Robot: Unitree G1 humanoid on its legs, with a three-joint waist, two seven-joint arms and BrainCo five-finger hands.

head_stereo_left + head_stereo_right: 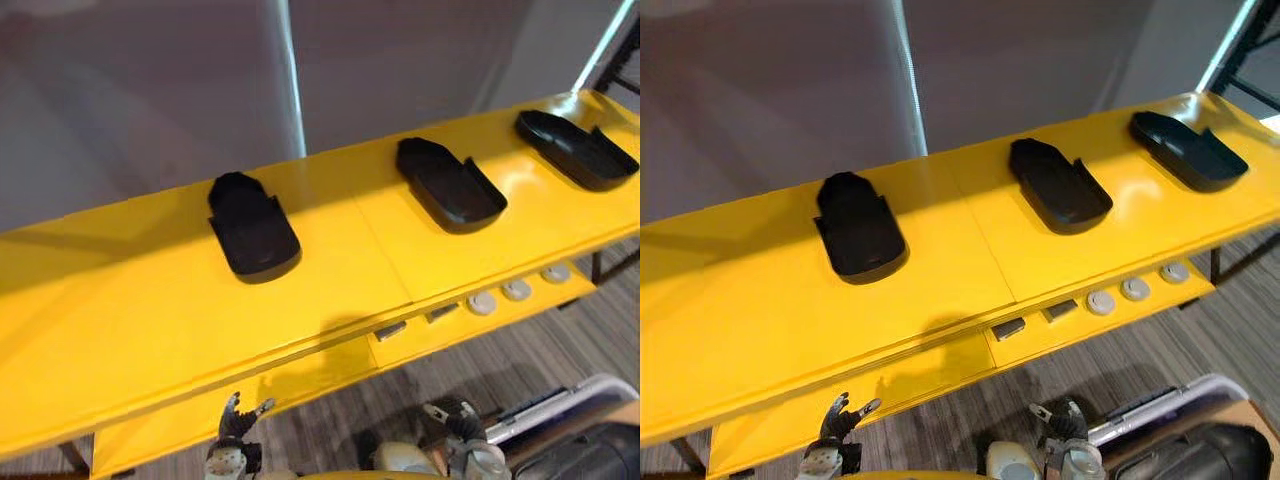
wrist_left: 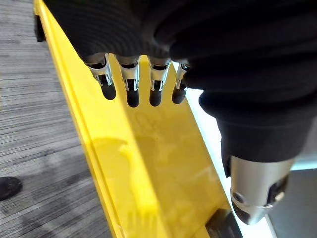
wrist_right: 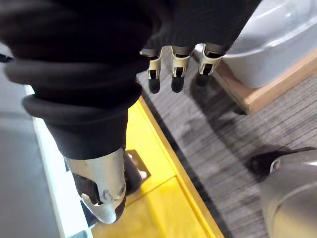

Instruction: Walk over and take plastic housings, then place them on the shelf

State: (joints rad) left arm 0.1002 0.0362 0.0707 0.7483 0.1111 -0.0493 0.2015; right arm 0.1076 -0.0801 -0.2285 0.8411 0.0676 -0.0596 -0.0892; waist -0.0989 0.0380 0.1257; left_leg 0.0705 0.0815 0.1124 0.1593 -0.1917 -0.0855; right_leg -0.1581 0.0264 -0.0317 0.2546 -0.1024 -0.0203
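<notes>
Three black plastic housings lie apart on the top of the yellow shelf (image 1: 120, 300): one left of centre (image 1: 252, 228), one at the middle right (image 1: 449, 184) and one at the far right (image 1: 575, 148). My left hand (image 1: 238, 425) hangs low in front of the shelf's lower ledge, its fingers (image 2: 132, 84) straight and holding nothing. My right hand (image 1: 455, 420) hangs low over the floor to the right, its fingers (image 3: 176, 62) relaxed and empty. Neither hand touches a housing.
A lower yellow ledge (image 1: 330, 370) runs below the shelf top, carrying small grey blocks (image 1: 390, 330) and white round discs (image 1: 516, 290). A grey bin (image 1: 560, 405) on a wooden board stands on the floor at the lower right. A grey wall backs the shelf.
</notes>
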